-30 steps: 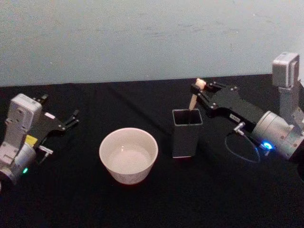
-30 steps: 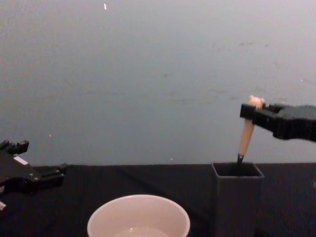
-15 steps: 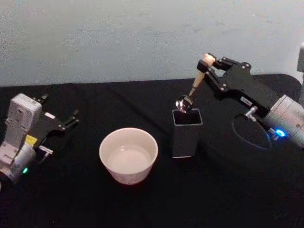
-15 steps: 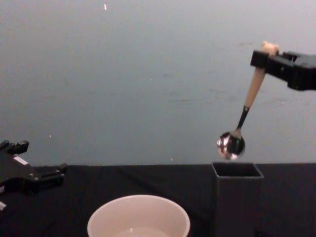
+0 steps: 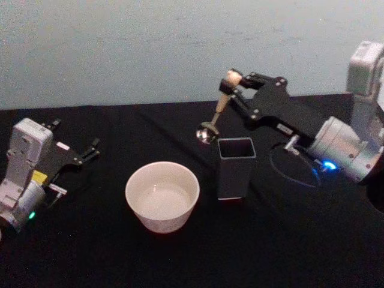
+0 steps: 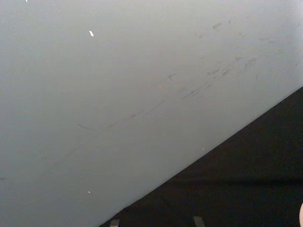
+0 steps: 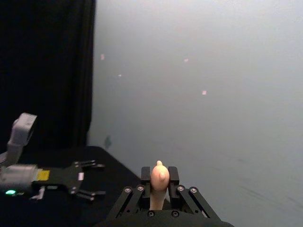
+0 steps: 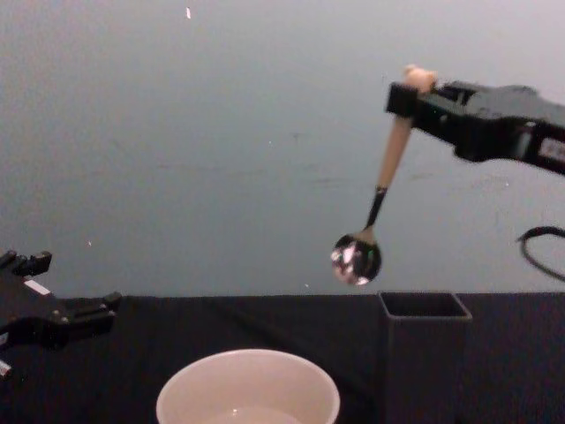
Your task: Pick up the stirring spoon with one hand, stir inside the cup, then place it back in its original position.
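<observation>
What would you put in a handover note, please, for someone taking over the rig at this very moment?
Right gripper: shut on the stirring spoon just under its bear-head top, held in the air. The metal bowl hangs down beside the holder and touches nothing.
Left gripper: open, parked at the left of the table.
Cup: on the table, to the holder's left; the spoon's bowl is not over it yet.
Done: spoon is out of the holder.
Left: carry it over the cup, lower, stir, return it to the holder.
</observation>
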